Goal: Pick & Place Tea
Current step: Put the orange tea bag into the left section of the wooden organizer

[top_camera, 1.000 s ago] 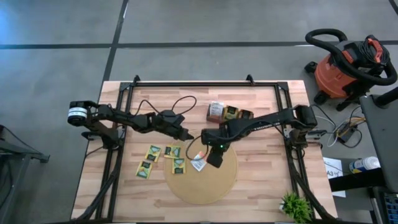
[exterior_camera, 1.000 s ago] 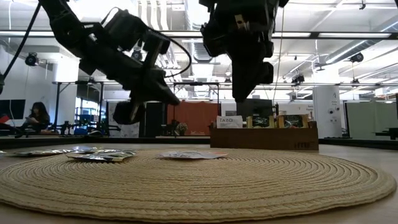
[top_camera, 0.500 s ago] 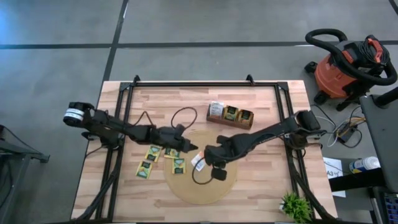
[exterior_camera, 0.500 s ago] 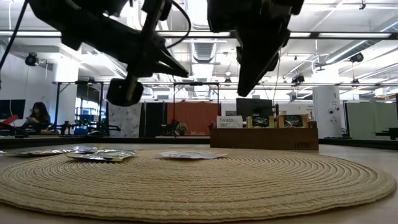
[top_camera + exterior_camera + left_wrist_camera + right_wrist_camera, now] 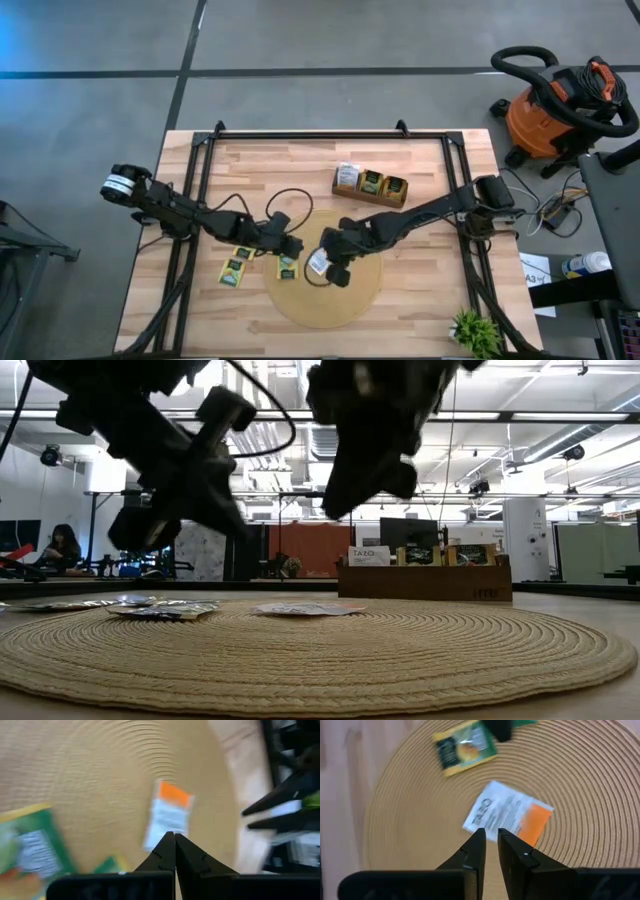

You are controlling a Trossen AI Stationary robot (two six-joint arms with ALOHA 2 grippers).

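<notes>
A white-and-orange tea sachet [image 5: 507, 815] lies flat on the round tan mat [image 5: 330, 300], near the mat's middle. My right gripper [image 5: 489, 837] hangs just above the sachet's white end with a narrow gap between its fingers and nothing in it. My left gripper [image 5: 170, 845] is shut and empty, above the mat's left edge and close beside the same sachet [image 5: 167, 815]. Yellow-and-green tea sachets [image 5: 233, 270] [image 5: 287, 268] lie flat at the mat's left edge. In the low view both grippers [image 5: 335, 508] [image 5: 225, 510] hang clear of the mat.
The long wooden compartment box [image 5: 371, 184] stands on the table beyond the mat. Black frame rails [image 5: 190, 230] run along the table's left and right sides. A small plant [image 5: 470, 330] sits at the near right corner. An orange shop vacuum [image 5: 560, 105] stands on the floor beyond the table's far right corner.
My left gripper has swung toward the table's near edge and now hangs over the sachets at the mat's left edge. My right gripper has shifted a little toward the left and has turned a little. The sachets have stayed where they were.
</notes>
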